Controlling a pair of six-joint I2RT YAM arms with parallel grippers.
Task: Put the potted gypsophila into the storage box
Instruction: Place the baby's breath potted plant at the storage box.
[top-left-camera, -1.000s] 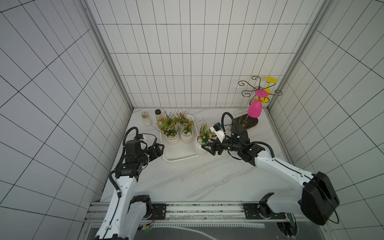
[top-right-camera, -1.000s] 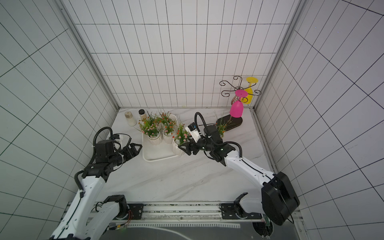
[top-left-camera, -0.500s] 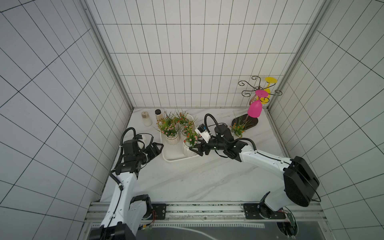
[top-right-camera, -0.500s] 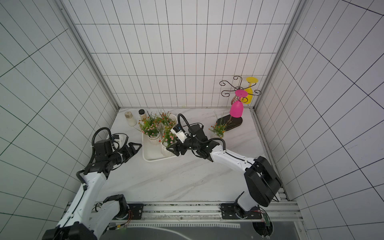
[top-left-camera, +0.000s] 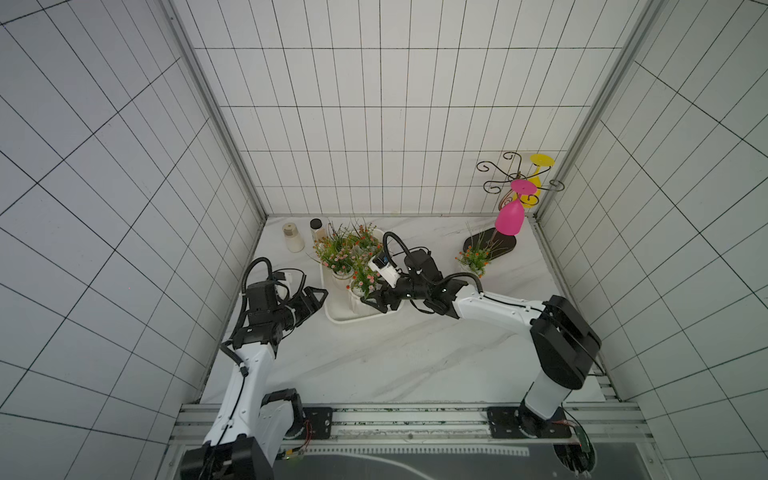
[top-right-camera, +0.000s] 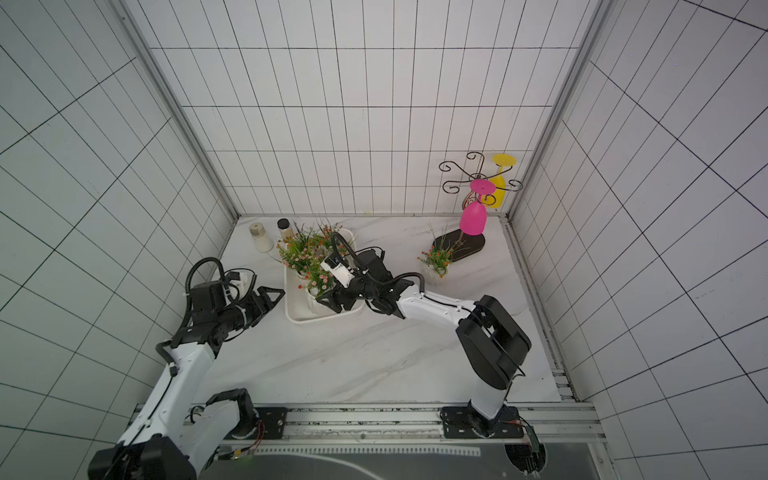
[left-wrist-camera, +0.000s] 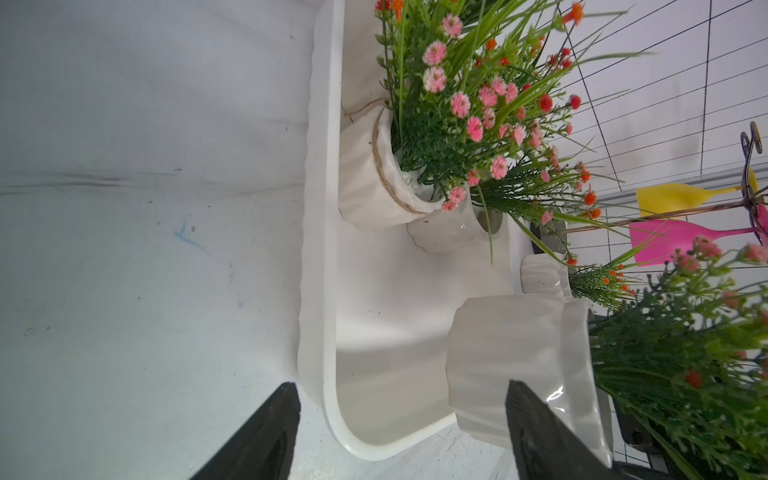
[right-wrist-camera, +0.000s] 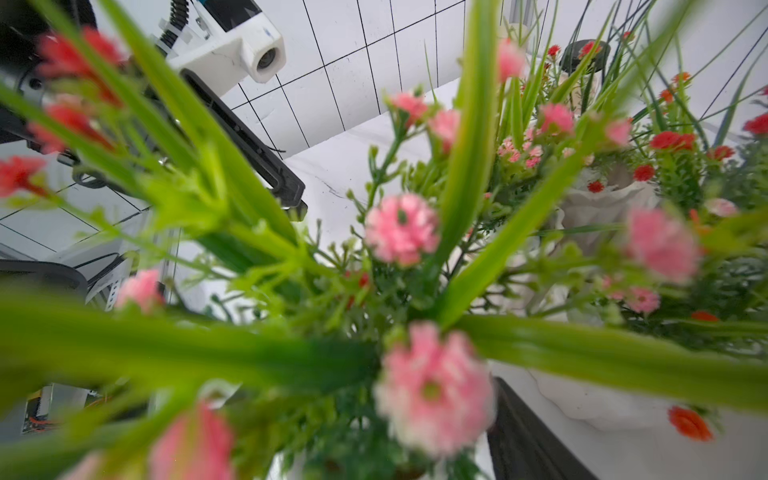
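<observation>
Right end effector, pinching the potted gypsophila, has swung it from beside the storage box to over the box's near end; release looks next. Left end effector waits spread alongside. Another pot stands outside on the tabletop.

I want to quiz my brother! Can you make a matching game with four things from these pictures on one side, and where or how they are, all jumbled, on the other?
Things:
1. pink glass
2. held pot
3. lone pot
4. left gripper

Places and states:
A. open and empty, beside the storage box
B. standing on the table by the stand's base
C. hanging upside down from the stand
D. gripped by the right gripper over the storage box

Pairs: 1-C, 2-D, 3-B, 4-A
</observation>
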